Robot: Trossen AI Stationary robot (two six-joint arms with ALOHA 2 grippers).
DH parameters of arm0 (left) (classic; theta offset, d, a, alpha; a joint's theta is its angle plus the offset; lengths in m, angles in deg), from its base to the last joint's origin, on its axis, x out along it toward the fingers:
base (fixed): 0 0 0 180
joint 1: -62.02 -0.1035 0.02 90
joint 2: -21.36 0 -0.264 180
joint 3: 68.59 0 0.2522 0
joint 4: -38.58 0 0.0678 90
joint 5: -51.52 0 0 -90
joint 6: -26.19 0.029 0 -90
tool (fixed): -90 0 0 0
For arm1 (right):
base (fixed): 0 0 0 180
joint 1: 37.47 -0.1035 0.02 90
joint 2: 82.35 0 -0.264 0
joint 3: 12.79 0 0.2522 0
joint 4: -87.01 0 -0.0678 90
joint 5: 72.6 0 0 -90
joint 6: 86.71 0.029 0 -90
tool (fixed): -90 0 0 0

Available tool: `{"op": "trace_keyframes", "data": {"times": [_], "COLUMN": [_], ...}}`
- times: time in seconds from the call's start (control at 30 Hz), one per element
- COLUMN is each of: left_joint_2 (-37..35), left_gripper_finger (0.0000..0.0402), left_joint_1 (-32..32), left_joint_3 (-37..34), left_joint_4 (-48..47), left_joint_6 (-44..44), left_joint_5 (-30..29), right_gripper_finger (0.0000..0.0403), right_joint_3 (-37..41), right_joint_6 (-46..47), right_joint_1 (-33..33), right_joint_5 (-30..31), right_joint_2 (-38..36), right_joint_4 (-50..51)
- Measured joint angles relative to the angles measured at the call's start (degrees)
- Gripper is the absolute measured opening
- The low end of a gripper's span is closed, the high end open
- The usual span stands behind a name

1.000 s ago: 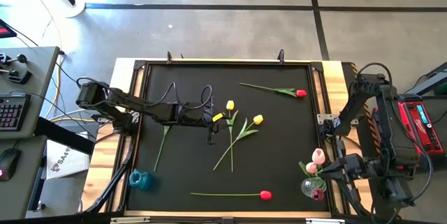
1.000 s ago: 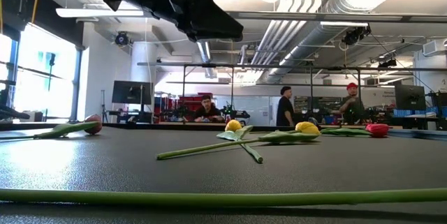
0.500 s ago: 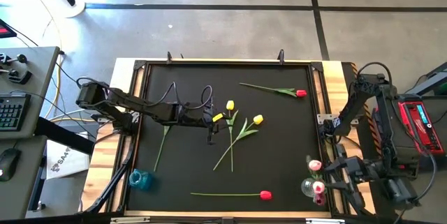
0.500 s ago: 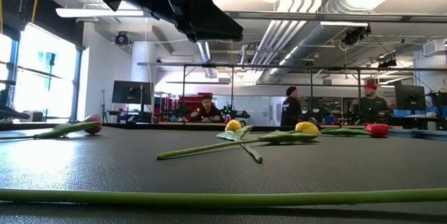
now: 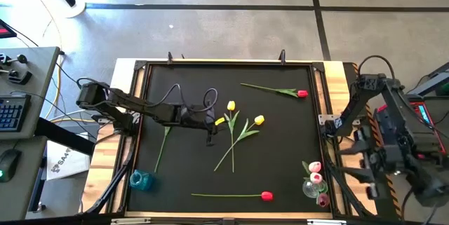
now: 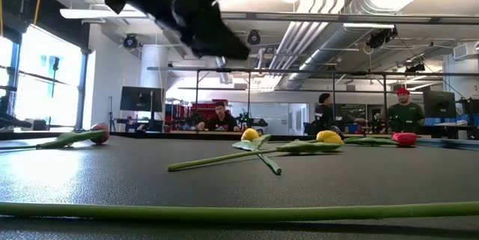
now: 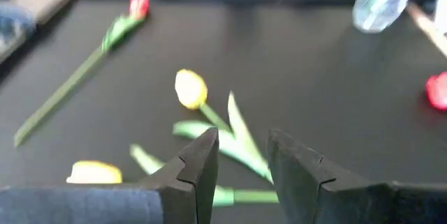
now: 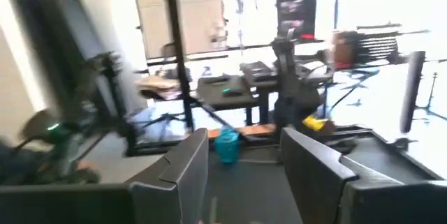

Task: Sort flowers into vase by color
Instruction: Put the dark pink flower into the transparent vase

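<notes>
Two yellow flowers (image 5: pixel 231 105) (image 5: pixel 259 120) lie with crossed stems on the black mat, also seen in the left wrist view (image 7: pixel 190 88). My left gripper (image 5: pixel 210 135) (image 7: pixel 241 160) hovers open above their stems, touching nothing. Red flowers lie at the far right (image 5: pixel 302 93) and near the front edge (image 5: pixel 266 195). One more flower's stem (image 5: pixel 163 146) lies at the left, its head hidden under my left arm. A clear vase (image 5: pixel 311 187) at the near right holds pink flowers (image 5: pixel 316 167). My right gripper (image 5: pixel 351 171) (image 8: pixel 241 151) is raised beside the vase, open with nothing between its fingers.
A small blue vase (image 5: pixel 140 179) (image 8: pixel 227 145) stands at the mat's near left corner. A raised black frame (image 5: pixel 224 64) borders the mat. People stand at benches beyond the table's far edge (image 6: pixel 400 109).
My right gripper has risen away from the clear vase and turned level. The pink flower it held above the vase has dropped lower and now stands in the vase, apart from the gripper. My left gripper has tipped down a little over the yellow flowers.
</notes>
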Motion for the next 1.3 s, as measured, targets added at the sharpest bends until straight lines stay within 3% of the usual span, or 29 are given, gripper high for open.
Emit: {"op": "trace_keyframes", "data": {"times": [0.27, 0.47, 0.67, 1.03, 1.3], "left_joint_2": [0.0, -1.4, -7.6, -25.0, -29.6], "left_gripper_finger": [0.0085, 0.0076, 0.0076, 0.008, 0.0143], "left_joint_1": [2.1, 3.6, 5.8, 5.9, 2.7], "left_joint_3": [0.0, 0.0, -1.0, -15.9, -20.8], "left_joint_4": [-16.0, -28.5, -42.0, -48.0, -49.8], "left_joint_6": [-6.8, -15.0, -25.2, -45.7, -50.6], "left_joint_5": [-6.7, -9.5, -16.7, -20.4, -21.9], "right_gripper_finger": [0.0169, 0.0169, 0.0169, 0.0169, 0.0169], "right_joint_3": [1.6, 2.0, 2.0, 2.0, 2.0], "right_joint_6": [2.1, 2.6, 0.5, -1.3, -2.8], "right_joint_1": [13.9, 25.6, 33.7, 39.1, 43.7], "right_joint_5": [-2.0, -9.8, -17.0, -18.5, -18.9], "right_joint_2": [0.0, 0.0, 0.0, 0.0, 0.0], "right_joint_4": [1.1, 1.8, 2.3, 3.1, 3.1]}}
